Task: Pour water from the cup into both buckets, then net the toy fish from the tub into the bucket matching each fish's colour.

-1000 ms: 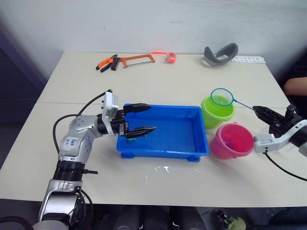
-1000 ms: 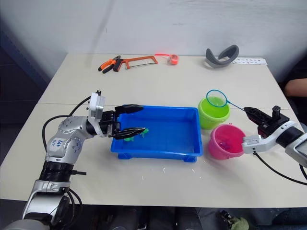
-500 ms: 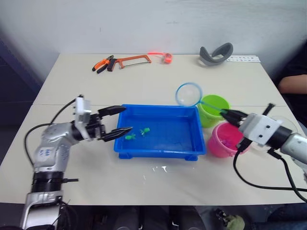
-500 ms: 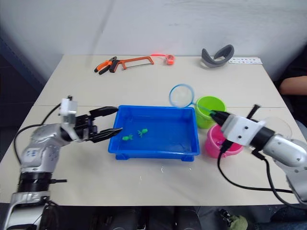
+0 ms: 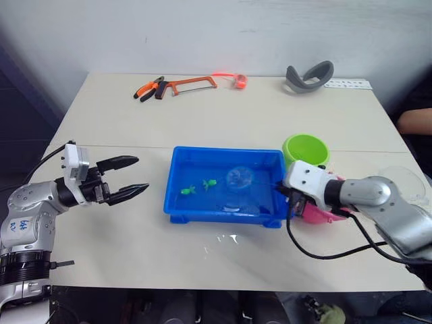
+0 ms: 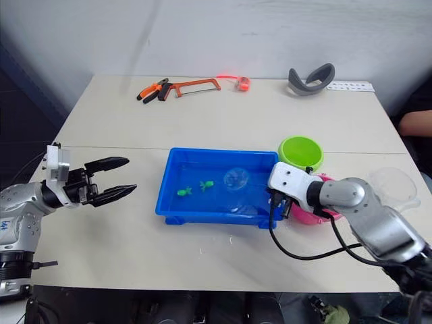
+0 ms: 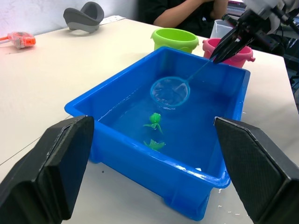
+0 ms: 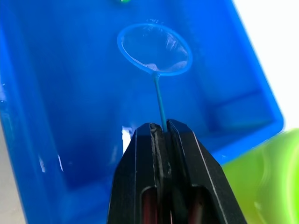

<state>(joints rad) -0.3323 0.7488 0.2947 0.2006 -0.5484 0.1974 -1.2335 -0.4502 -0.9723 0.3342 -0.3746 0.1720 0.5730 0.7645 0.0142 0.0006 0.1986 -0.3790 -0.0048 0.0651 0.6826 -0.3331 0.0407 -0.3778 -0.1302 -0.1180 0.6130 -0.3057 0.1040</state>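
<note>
The blue tub (image 5: 177, 206) holds water and two green toy fish (image 5: 188, 191) (image 5: 210, 183) near its left half. My right gripper (image 5: 282, 192) is shut on the handle of a small blue net (image 5: 239, 178), whose hoop is dipped in the tub's middle, right of the fish. The lime green bucket (image 5: 305, 148) stands behind the tub's right end. The pink bucket (image 5: 316, 213) is mostly hidden behind my right arm. The clear cup (image 5: 403, 181) stands further right. My left gripper (image 5: 142, 173) hangs open left of the tub, holding nothing.
At the table's far edge lie orange pliers (image 5: 150, 88), a hacksaw (image 5: 192, 84), a small red-orange item (image 5: 238, 81), a grey curved band (image 5: 309, 76) and a white strip (image 5: 348, 84). A person's arm (image 5: 415, 121) rests at the right. Water drops (image 5: 228, 237) lie before the tub.
My right gripper has brought the net from above the tub's far rim down into the water. My left gripper has drawn back leftwards, away from the tub.
</note>
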